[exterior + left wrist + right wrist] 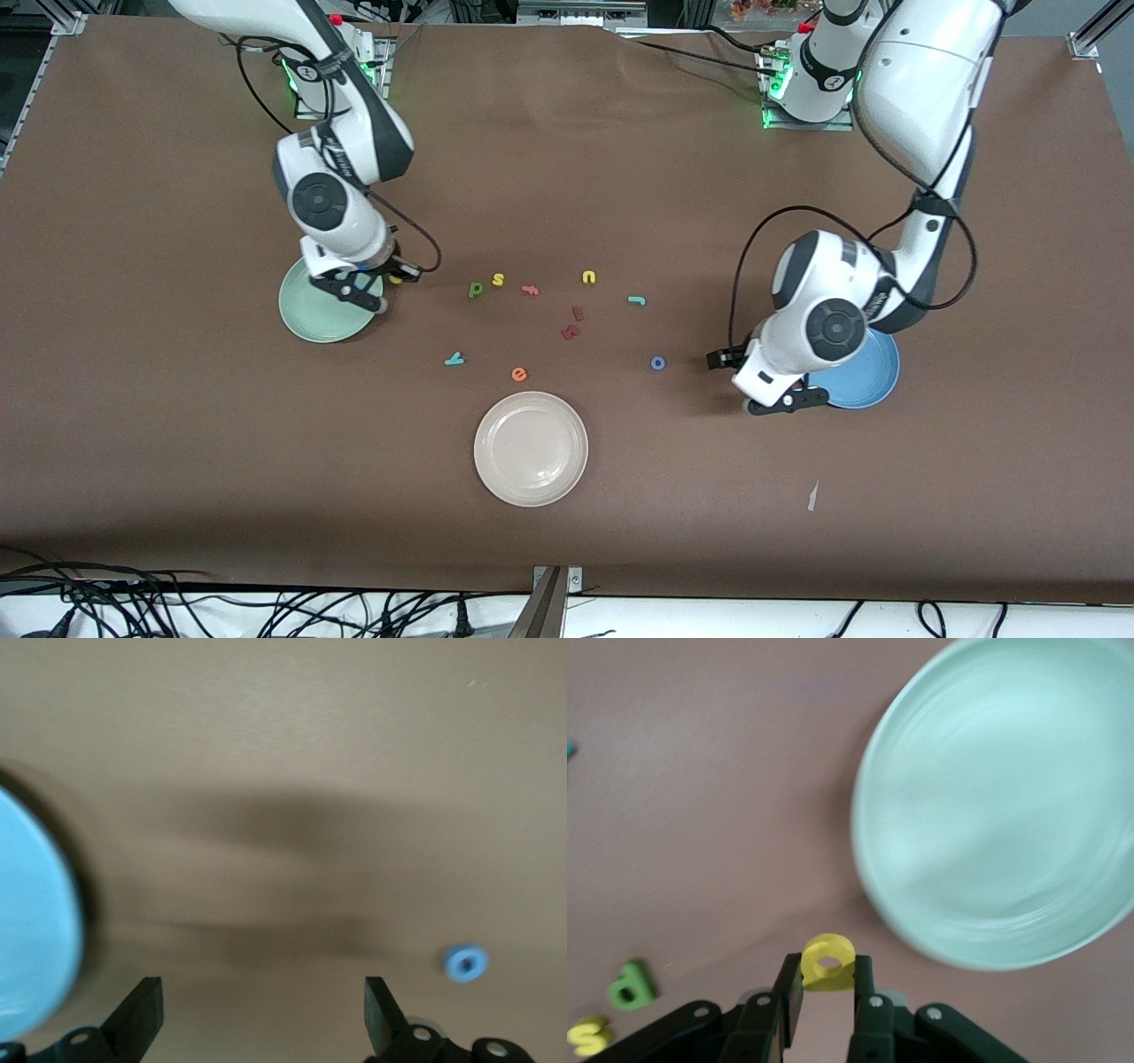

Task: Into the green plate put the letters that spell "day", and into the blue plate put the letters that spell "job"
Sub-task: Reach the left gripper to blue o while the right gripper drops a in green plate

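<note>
Overhead, the right gripper [376,288] hangs at the green plate's [310,321] one o'clock edge, the left gripper [780,399] half-covering the blue plate [864,372]. Left wrist: fingers wide, empty, blue ring [466,962] blurred. Right wrist: fingers pinch the yellow letter [827,960], partly hidden.

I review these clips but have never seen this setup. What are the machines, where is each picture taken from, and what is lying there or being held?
Two robot arms work at a brown table. One picture looks down from across the table; the other two come from cameras on the arms' wrists. The right gripper, beside the green plate, is shut on the yellow "a". The left gripper is open at the blue plate, near the blue "o". Small toy letters lie scattered between the plates, with a cream plate nearer the front camera.
</note>
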Robot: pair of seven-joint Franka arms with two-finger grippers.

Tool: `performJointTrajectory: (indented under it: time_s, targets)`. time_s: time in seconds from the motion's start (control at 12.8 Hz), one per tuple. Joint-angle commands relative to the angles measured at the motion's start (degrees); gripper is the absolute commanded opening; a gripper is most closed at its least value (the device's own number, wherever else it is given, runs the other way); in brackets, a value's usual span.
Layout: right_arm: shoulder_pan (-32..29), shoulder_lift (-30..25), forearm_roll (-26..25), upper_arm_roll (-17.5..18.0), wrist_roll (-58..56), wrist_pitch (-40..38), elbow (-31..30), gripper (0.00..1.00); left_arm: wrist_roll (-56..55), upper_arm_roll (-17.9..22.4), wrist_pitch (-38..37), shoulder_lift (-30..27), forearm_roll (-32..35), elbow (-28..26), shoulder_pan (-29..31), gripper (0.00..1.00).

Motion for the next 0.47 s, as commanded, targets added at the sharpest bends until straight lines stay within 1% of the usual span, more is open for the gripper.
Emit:
performJointTrajectory:
  time_s: [0.0,0.08,0.31,0.39]
  targets:
    - [0.11,-0.18,-0.61,-7.30,-13.09,-0.81,-0.56,0.00,-11.78,0.60,3.79,3.27,-1.15,2.88,-3.72,1.00]
    - [0.02,0.61,-0.43,-8.37,-14.53,-0.11,-1.61,0.00,-15.92,0.69,5.63,4.06,-1.15,2.88,-5.13,1.00]
    - [-0.42,2.64,-0.43,-8.91,-14.90,8.74,-7.40,0.00,-25.25,0.69,11.09,6.43,-0.97,2.97,-7.77,1.00]
    - [-0.42,2.64,-0.43,-9.00,-14.81,8.86,-7.50,0.00,-28.49,0.69,12.32,6.87,-0.97,3.32,-8.04,1.00]
